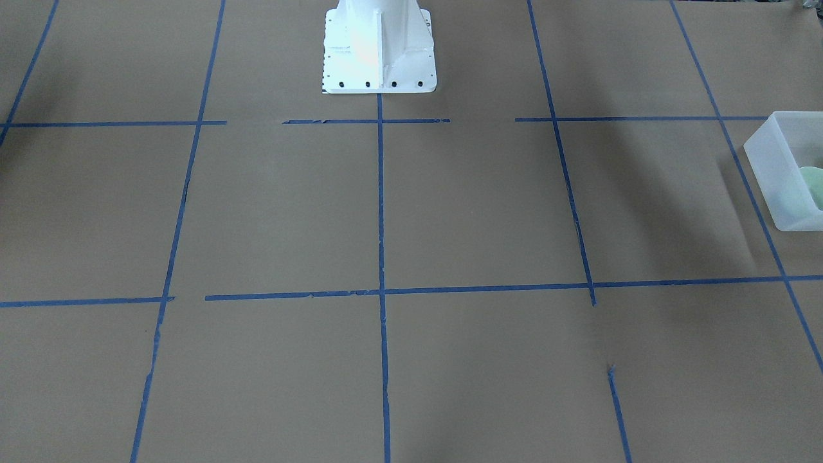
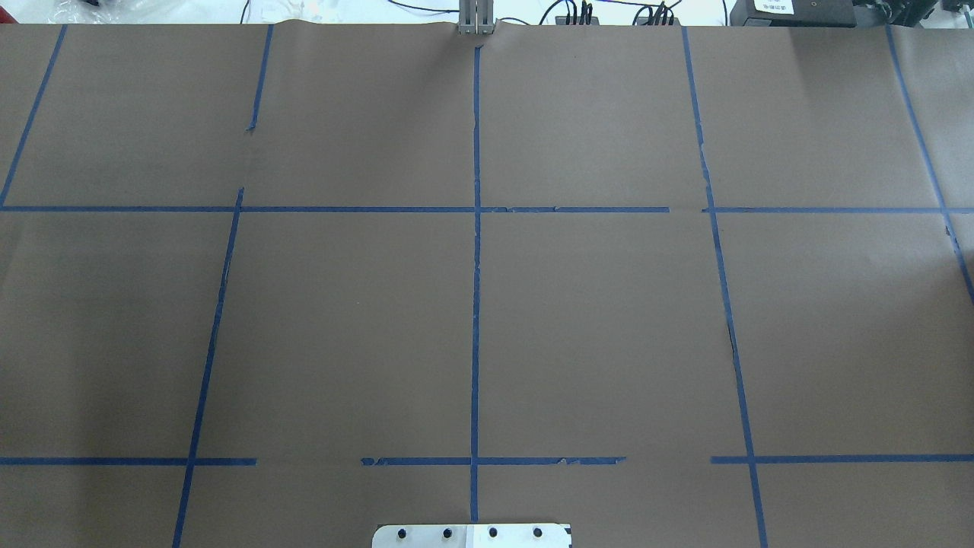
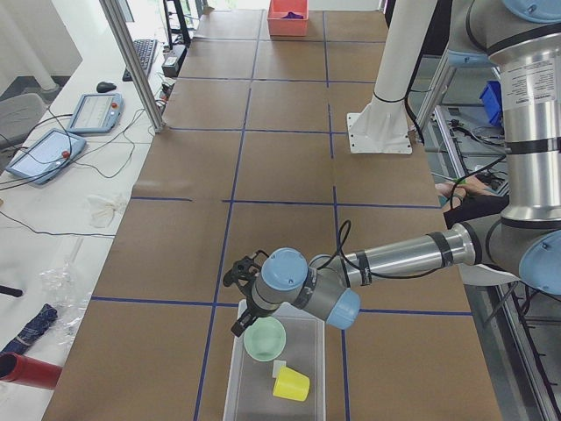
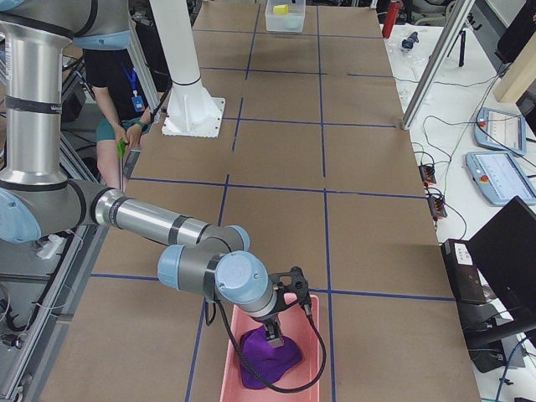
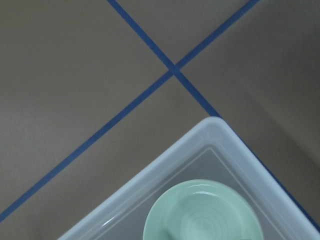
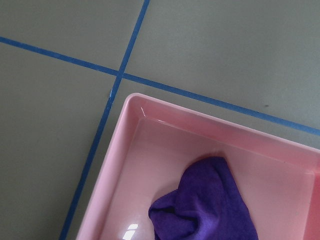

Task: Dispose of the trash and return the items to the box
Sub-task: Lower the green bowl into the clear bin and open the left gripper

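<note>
You have the mint-green bowl (image 3: 264, 338) and yellow cup (image 3: 291, 384) both inside the frosted bin (image 3: 308, 346), left gripper (image 3: 241, 309) just above its rim, jaw opening untellable; returning looks done.

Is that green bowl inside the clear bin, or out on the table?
Inside. The green bowl sits on the floor of the clear bin, within its walls; the yellow cup is in there too.
</note>
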Motion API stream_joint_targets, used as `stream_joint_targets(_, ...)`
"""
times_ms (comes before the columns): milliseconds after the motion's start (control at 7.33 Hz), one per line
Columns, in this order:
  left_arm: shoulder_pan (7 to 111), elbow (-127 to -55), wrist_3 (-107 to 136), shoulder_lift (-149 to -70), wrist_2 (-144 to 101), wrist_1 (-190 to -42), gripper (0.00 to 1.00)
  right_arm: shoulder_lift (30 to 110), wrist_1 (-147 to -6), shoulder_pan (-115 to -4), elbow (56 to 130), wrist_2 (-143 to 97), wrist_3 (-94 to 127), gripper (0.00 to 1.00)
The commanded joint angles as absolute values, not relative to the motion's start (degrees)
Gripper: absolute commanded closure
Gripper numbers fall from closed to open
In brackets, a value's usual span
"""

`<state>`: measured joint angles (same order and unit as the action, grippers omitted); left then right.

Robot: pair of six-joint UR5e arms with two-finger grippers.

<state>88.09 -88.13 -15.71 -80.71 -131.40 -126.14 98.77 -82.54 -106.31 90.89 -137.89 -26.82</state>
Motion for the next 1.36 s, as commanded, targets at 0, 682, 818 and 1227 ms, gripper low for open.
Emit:
stream_joint_targets(0,88.0,-95.7,-13.7,-87.9,-131.5,-99.4,0.0,98.6,-82.9,-101.2,94.5,-137.0,-18.2,0.0)
stream_joint_targets(682,89.1,-99.0,-13.5,-78.7,-137.8,-95.2,0.0,103.2,-83.5,-95.8,93.6,-134.8,-19.2,0.0)
stream_joint_targets(818,89.1,-97.9,-13.5,-79.2,-137.8,-95.2,0.0,102.7,-83.7,-95.7,93.3,-134.7,-19.1,0.0)
stream_joint_targets(1227,88.9,-96.5,-12.9,-81.5,-137.0,-93.2,0.0,100.4,-88.8,-95.7,93.3,-134.6,-18.5,0.0)
